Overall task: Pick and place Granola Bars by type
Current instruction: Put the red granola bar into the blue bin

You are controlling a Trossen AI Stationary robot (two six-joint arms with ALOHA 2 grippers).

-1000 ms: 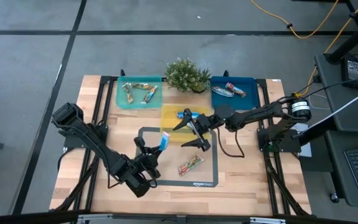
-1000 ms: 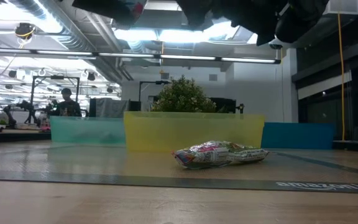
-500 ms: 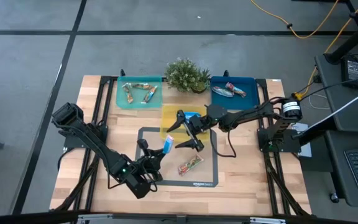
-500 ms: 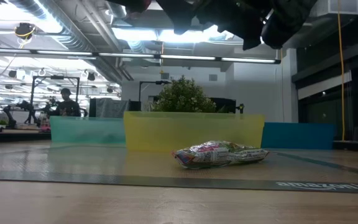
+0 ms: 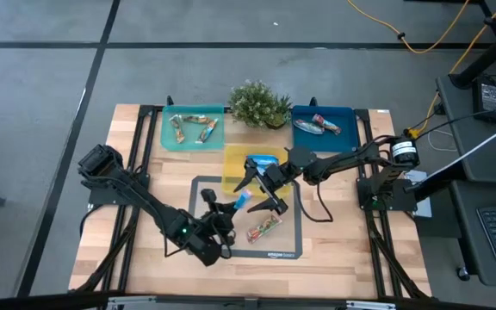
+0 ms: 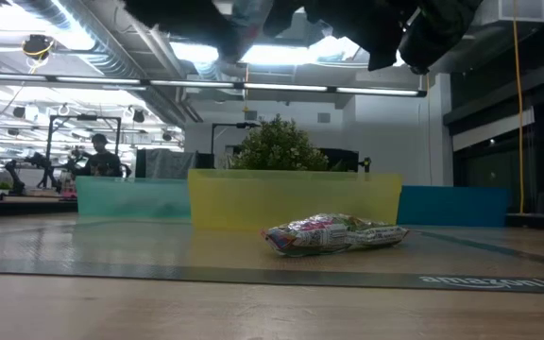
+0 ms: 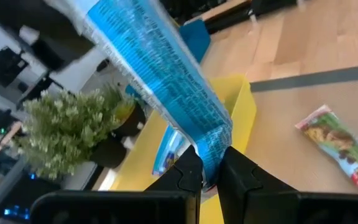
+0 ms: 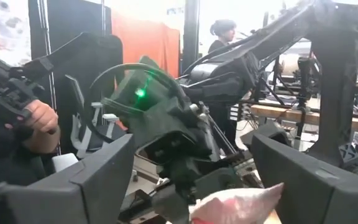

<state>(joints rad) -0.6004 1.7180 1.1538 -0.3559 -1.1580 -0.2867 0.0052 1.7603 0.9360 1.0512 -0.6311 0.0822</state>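
Two pincers meet mid-bench: left pincer [image 5: 226, 209] clamps blue bar [image 5: 241, 201] by one end, free end up toward right pincer [image 5: 263, 185], spread wide, prob for handover to yellow tray [image 5: 233, 164]. Silvery bar [image 5: 264, 229] waits on mat.

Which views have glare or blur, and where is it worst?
Low view: ceiling lights blow out behind the dark arms at top, while the wrapped bar on the mat stays sharp. Left wrist view: the blue bar looks soft, the plant hazy. Right wrist view: the pale wrapper is blurred, windows overexposed.
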